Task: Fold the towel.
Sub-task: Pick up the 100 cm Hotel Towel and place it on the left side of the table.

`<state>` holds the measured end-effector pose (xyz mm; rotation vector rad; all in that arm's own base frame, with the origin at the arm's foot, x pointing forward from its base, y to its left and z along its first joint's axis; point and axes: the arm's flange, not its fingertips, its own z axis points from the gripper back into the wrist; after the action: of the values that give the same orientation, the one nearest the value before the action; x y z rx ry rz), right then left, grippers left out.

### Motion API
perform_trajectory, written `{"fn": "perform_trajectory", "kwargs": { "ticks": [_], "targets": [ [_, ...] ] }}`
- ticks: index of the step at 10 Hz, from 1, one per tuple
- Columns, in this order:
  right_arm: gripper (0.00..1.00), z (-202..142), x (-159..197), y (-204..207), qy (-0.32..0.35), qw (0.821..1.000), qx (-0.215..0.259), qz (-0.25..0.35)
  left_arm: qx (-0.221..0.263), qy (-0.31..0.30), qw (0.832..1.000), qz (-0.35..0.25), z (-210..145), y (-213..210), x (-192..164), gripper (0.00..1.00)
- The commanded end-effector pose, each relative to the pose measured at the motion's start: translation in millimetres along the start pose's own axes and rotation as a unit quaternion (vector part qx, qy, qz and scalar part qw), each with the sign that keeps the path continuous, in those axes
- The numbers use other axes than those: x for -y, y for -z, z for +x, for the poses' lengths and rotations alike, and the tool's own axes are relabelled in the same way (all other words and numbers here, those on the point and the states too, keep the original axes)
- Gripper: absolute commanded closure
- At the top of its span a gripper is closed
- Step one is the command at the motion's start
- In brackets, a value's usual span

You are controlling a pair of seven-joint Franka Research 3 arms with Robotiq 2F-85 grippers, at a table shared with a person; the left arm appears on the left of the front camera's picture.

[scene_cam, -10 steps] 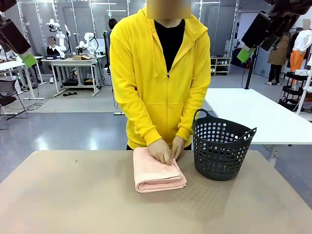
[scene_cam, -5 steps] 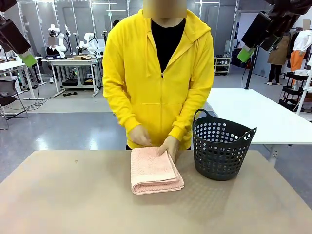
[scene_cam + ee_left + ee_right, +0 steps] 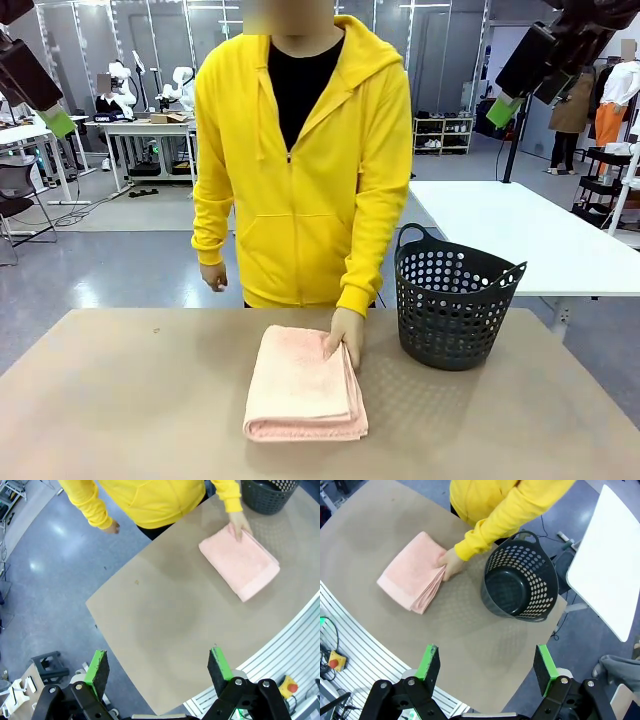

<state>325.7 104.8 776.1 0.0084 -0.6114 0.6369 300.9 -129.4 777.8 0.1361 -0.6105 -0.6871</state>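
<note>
From your left gripper, jaws spread wide over the table, you see the folded towel at two o'clock, a person's hand pressing its far corner, the basket just beyond.

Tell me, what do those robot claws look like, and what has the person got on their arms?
Each gripper, the left and the right, is a black metal claw with two fingers tipped by bright green pads. The person wears a bright yellow zip hoodie whose long sleeves end in ribbed cuffs, over a black top.
</note>
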Motion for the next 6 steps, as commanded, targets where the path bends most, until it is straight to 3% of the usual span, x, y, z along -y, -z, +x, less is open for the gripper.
{"fn": "perform_trajectory", "kwargs": {
  "ticks": [1, 6],
  "targets": [
    [0.06, 0.9, 0.7, -1.1, 0.002, 1.0, -0.004, -0.002, -0.004, 0.002, 1.0, -0.004, -0.2, -4.1, -1.5, 0.0],
    [0.06, 0.9, 0.7, -1.1, 0.002, 1.0, -0.004, -0.002, -0.004, 0.002, 1.0, -0.004, -0.2, -4.1, -1.5, 0.0]
  ]
}}
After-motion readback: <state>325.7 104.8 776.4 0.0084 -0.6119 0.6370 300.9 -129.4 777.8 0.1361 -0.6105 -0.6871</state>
